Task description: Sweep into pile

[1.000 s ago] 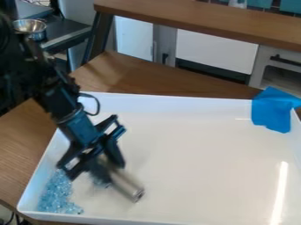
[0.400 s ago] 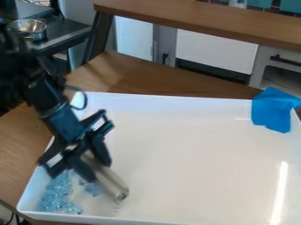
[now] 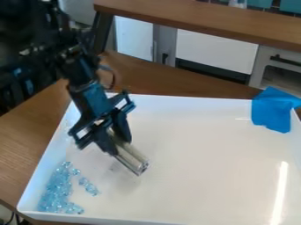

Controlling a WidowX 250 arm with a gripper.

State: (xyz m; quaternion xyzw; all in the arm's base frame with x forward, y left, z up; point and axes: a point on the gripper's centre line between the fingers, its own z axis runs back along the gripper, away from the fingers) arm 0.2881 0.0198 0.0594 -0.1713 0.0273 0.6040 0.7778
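A single fixed camera looks down at a slant from above the near side of the white serving tray (image 3: pixel 194 149), facing across it to the wooden ledge (image 3: pixel 206 19) and white cabinet front (image 3: pixel 217 50) behind. It is set fairly close (the tray covers most of the lower part, its near right corner cut off by the border)

Legible text, labels, brands, numbers or signs: none.
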